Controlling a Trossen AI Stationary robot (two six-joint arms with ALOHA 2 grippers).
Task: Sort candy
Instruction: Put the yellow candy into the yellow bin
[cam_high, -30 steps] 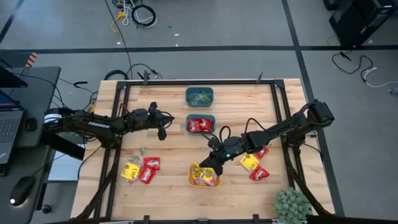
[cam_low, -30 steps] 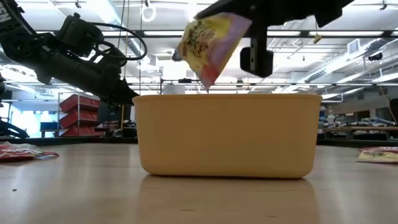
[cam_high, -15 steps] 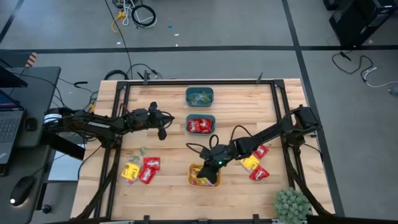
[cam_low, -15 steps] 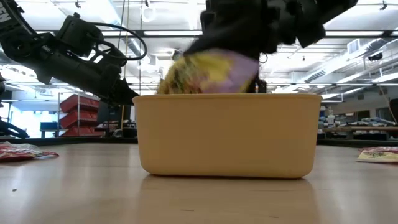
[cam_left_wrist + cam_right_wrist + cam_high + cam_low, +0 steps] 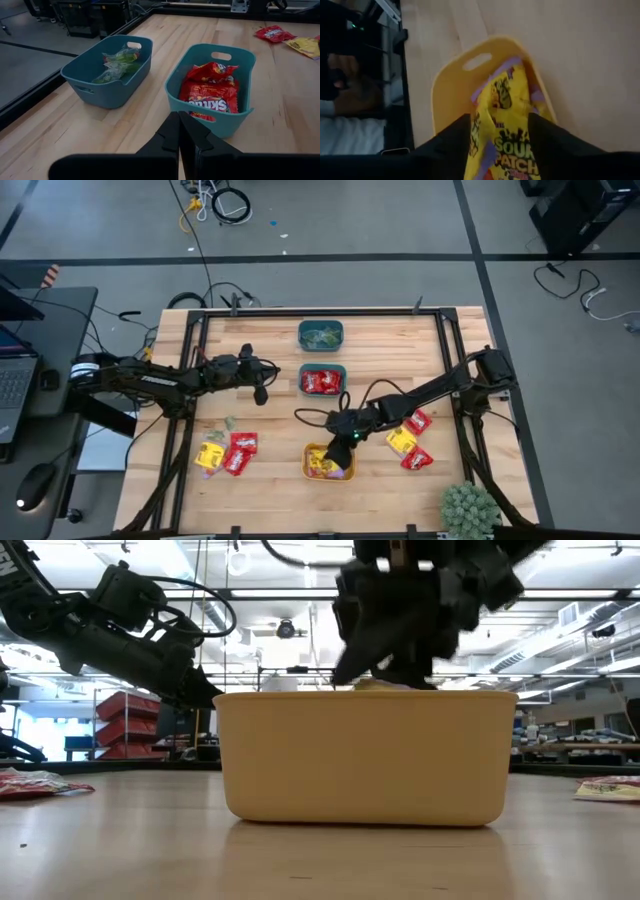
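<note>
A yellow bin [image 5: 312, 452] stands near the table's front edge and holds yellow candy packets. My right gripper [image 5: 336, 450] hangs just over it, open. Its fingers [image 5: 451, 146] stand on either side of a yellow packet [image 5: 504, 135] that lies in the bin. Only the packet's top [image 5: 378, 686] shows above the bin's rim in the low view. My left gripper [image 5: 260, 394] waits shut, left of a teal bin [image 5: 235, 112] of red candy. A second teal bin [image 5: 102, 87] holds green candy. Loose red and yellow packets [image 5: 228, 452] lie on the table left and right [image 5: 410, 440] of the yellow bin. My right gripper comes at the yellow packet from above, slanting down, with its fingers spread to the packet's width. I cannot tell whether they touch its edges [image 5: 479, 125]. The packet rests in the yellow bin.
The two teal bins [image 5: 321, 335] [image 5: 323, 380] stand in a row behind the yellow one. A small green plant [image 5: 470, 508] sits at the table's near right corner. Black frame rails [image 5: 190, 360] run along the table's sides.
My right gripper has gone down, tipping further downward, onto the yellow bin. It has opened and let go of the yellow packet, which hung tilted above the rim a second ago and now lies inside the bin.
</note>
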